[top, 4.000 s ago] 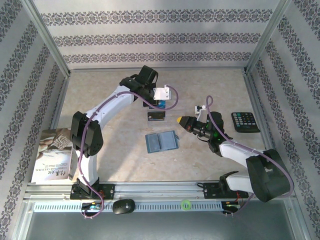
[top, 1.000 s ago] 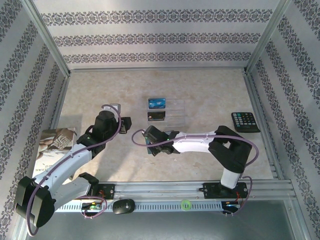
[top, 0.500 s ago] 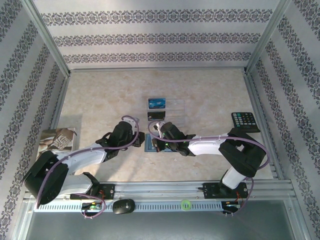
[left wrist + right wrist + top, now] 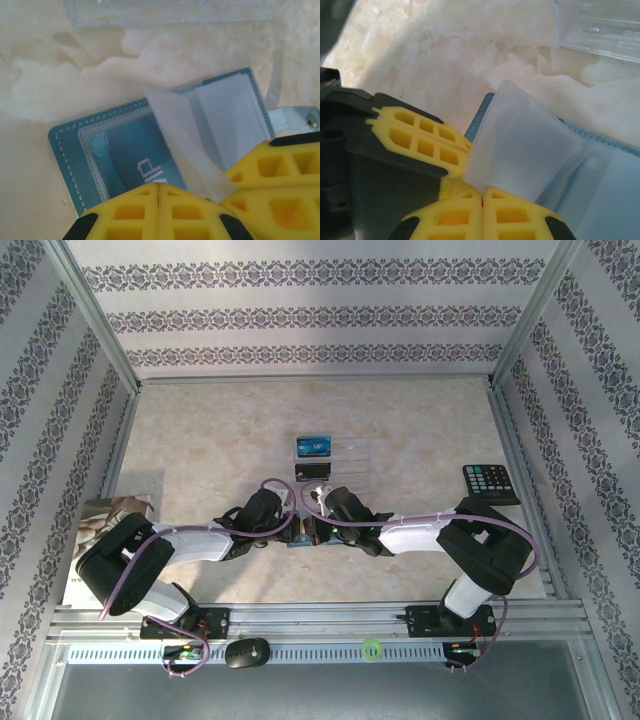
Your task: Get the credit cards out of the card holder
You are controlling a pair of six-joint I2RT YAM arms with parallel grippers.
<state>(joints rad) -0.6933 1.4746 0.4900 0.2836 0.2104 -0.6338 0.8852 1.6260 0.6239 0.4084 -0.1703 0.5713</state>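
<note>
Marbled table [image 4: 200, 440], middle, toward the near edge: the right gripper [image 4: 482, 197] is clenched on a clear sleeve [image 4: 520, 150], holding it raised, likely to bare the pocket. The left gripper [image 4: 158, 195] is closed at the blue card [image 4: 135, 155]; whether it pinches it, I cannot tell. Beneath, the holder [image 4: 67, 150] lies open; a clear tray [image 4: 345, 455] sits behind.

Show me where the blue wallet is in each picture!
Top: wallet just below picture centre.
Left wrist: centre, spreading to the lower left.
Right wrist: right half, flap raised.
Shared landmark: clear tray, just beyond the wallet in every view.
</note>
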